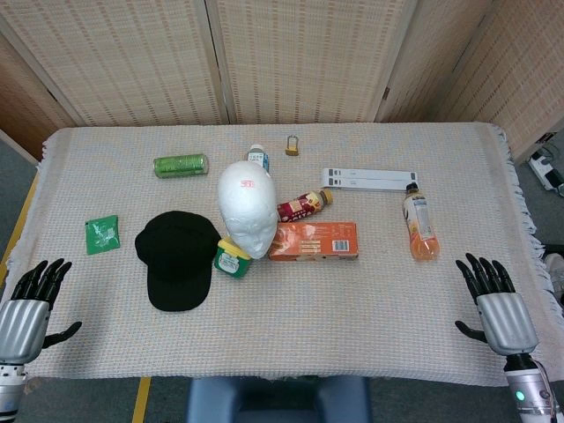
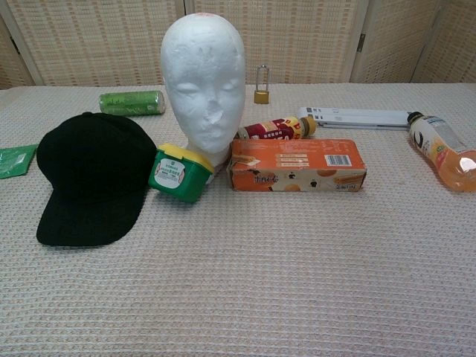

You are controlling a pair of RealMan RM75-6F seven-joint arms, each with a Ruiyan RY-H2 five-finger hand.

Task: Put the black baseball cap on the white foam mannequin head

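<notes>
While both hands hover above the near edge of the cloth-covered table (image 1: 370, 300), neither holds anything: the left hand (image 1: 26, 308) and the right hand (image 1: 498, 304) each have their fingers spread and released. Ahead of the left hand's fingers and toward the middle lies the black baseball cap (image 1: 176, 257), flat on the cloth with its brim toward the robot. Just beyond it, farther from those fingers, stands the white foam mannequin head (image 1: 248, 204), upright and bare. An orange box (image 1: 314, 241) lies beside the head, toward the right hand, and a small green tub (image 1: 233, 257) leans against the head's base.
</notes>
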